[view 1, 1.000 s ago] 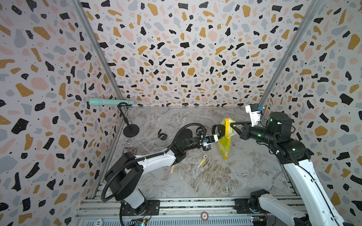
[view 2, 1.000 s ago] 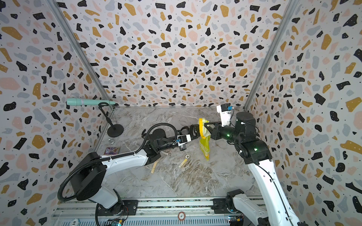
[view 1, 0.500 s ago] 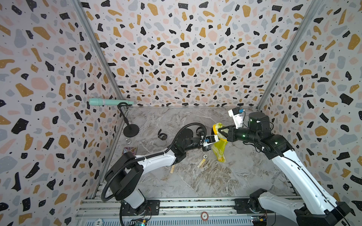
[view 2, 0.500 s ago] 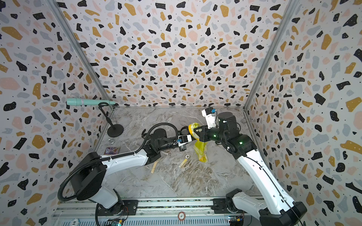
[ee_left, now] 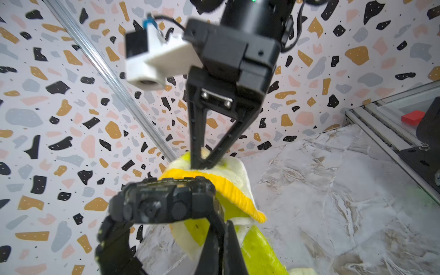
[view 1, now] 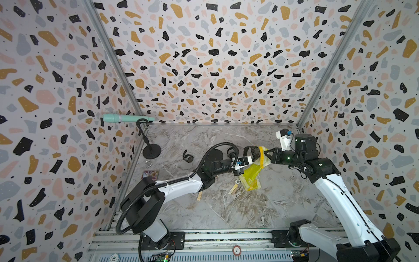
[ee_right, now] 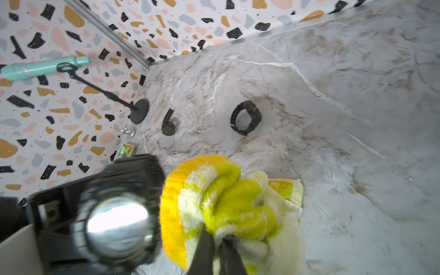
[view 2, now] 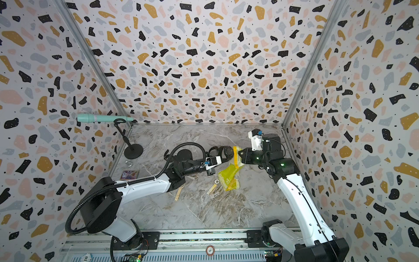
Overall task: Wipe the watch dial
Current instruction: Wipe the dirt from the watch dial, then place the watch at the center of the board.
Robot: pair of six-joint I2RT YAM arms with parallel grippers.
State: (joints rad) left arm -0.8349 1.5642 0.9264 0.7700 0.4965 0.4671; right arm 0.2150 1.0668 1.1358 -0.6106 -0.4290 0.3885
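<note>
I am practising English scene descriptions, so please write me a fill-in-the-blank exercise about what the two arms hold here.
The left fingers are shut on a black ____.
The right fingers pinch a ____ cloth.
On the table lie ____ more watches.
Missing words: watch; yellow; several.

Black watch [view 1: 252, 151], yellow-green cloth [view 1: 250, 179] with orange edge, grey marbled tabletop [view 1: 226, 204], terrazzo-speckled walls [view 1: 204, 56], mint microphone [view 1: 120, 118].
</note>
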